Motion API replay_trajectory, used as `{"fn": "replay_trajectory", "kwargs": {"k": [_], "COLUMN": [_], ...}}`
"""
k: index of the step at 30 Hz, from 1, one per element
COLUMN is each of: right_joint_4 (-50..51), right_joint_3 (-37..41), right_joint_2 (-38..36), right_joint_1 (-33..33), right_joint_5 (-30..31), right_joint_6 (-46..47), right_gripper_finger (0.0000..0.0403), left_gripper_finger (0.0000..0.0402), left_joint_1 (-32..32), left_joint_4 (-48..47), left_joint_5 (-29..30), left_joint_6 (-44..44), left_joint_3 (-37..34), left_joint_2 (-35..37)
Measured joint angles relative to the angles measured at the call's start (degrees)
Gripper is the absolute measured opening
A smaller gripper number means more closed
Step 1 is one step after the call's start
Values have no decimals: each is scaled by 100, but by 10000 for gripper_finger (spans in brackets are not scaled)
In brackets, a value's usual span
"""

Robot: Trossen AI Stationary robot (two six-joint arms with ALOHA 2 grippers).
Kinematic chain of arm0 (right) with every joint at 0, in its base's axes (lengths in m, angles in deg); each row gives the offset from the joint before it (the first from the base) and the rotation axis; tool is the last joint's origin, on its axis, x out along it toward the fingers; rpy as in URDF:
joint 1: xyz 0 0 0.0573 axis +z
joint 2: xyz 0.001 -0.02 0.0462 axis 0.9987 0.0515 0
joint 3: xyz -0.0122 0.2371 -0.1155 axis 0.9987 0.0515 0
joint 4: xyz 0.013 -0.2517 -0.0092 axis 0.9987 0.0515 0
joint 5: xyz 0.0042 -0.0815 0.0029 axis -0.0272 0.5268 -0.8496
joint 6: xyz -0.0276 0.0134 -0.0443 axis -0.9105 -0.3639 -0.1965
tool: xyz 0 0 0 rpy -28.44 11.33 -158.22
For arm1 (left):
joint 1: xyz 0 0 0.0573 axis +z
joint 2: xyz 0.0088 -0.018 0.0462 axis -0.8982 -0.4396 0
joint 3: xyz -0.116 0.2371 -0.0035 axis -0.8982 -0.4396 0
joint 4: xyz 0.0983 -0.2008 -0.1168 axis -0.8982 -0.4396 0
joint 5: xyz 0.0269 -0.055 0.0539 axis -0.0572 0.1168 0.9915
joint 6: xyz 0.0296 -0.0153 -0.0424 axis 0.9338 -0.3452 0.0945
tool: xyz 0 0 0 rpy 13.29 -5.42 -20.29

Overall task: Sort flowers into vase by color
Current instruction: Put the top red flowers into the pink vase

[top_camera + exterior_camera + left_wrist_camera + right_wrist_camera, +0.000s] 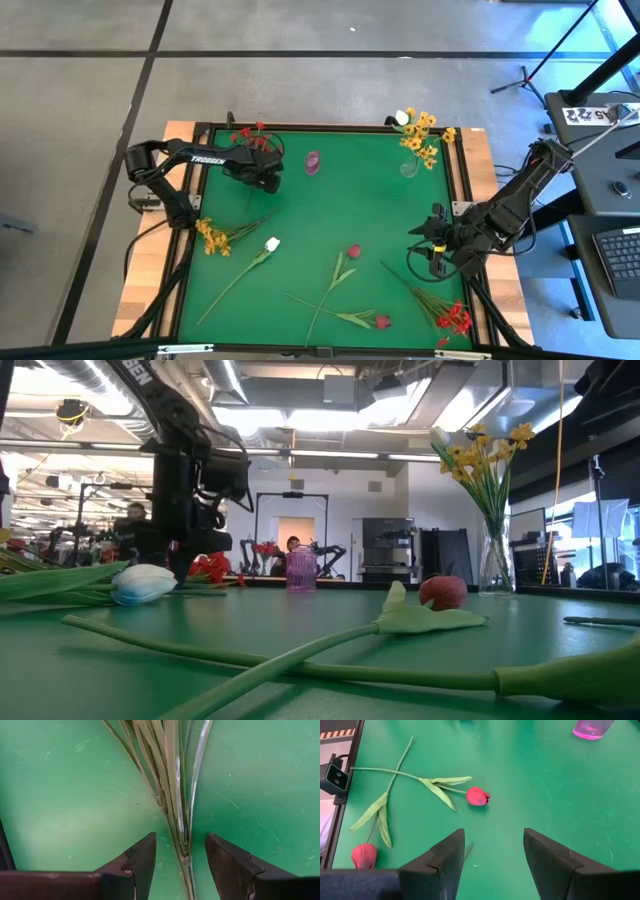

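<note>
Green stems [172, 780] are framed between the parted fingers of the left tool [262, 172], set to grip red flowers [250, 134] at the table's [320, 215] far edge. Yellow flowers [422, 135] already stand in a vase [410, 166]; the right tool [437, 247] waits open

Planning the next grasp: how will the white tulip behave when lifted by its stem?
The white tulip probably droops bud-first, since its long thin stem carries the bud at one end. Likely light. Lying flat, it leaves little clearance for an end effector.
</note>
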Motion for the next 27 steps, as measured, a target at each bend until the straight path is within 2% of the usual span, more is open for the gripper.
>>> {"fn": "replay_trajectory", "kwargs": {"k": [10,16,27], "right_joint_4": [-10,-379,-647], "right_joint_3": [-2,-2,-2], "right_joint_2": [0,0,0], "right_joint_1": [0,0,0], "right_joint_5": [209,209,209], "right_joint_6": [12,-50,-160], "right_gripper_finger": [202,202,202], "left_gripper_finger": [167,163,82], "left_joint_1": [61,-17,-6], "left_joint_4": [69,95,136], "left_joint_5": [-195,-252,-666], "left_joint_6": [167,259,292], "left_joint_3": [7,3,3], "left_joint_2": [-26,-30,-30]}}
